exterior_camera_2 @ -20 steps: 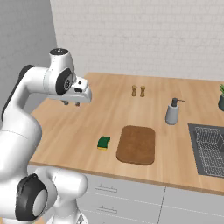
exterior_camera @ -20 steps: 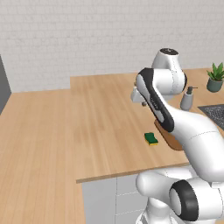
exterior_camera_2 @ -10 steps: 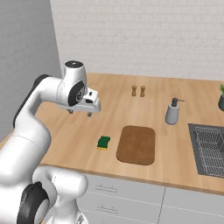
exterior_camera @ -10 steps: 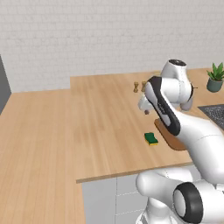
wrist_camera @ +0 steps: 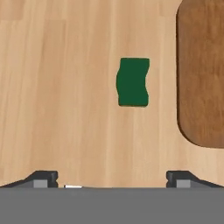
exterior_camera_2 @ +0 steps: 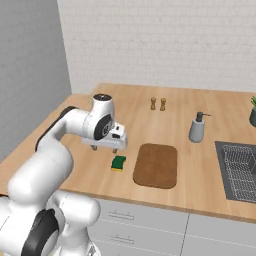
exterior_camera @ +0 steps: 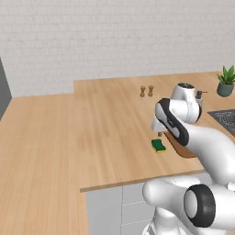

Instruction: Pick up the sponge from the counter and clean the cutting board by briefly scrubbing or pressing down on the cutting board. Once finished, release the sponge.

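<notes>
One small green-topped rectangular sponge lies on the light wood-plank counter, just left of the reddish-brown wooden cutting board. Approach step: the empty gripper, fingers spread apart, must descend over it.

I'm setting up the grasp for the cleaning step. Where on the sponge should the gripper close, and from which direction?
Come straight down from above: the sponge lies flat on the counter, apart from the cutting board. Close across its two long sides at mid-length, its narrower span. The gripper is open, and its finger line already looks to run across that span, so probably little wrist turn is needed.
</notes>
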Available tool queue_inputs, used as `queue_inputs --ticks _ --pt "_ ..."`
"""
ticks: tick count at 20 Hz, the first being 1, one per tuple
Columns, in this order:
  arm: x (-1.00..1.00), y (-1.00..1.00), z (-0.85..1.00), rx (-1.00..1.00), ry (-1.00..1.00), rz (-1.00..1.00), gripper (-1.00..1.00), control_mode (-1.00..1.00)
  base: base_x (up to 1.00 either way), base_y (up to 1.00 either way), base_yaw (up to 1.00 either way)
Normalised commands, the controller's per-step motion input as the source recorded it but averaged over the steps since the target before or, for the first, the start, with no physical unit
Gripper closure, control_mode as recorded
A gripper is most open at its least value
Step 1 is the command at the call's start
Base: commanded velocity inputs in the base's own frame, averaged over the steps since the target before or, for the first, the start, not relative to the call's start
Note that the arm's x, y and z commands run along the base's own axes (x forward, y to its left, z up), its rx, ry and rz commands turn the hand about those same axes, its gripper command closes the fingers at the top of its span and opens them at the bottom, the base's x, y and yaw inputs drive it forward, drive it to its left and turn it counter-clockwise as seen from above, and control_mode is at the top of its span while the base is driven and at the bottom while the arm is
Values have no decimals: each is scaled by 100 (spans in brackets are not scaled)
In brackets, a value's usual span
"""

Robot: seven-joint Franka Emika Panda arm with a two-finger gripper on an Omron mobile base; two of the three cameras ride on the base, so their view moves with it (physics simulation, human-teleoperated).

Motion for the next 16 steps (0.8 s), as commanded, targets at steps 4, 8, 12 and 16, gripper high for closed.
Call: queue_inputs --ticks 4,8,12,16 --pt "44 0 -65 -3 18 0 -100 -100 0 0 0" --pt "42 -13 -47 0 9 0 -100 -100 0 0 0" --pt "38 -23 -40 0 4 0 -100 -100 0 0 0" --pt "41 -4 -30 0 3 0 -100 -100 0 0 0"
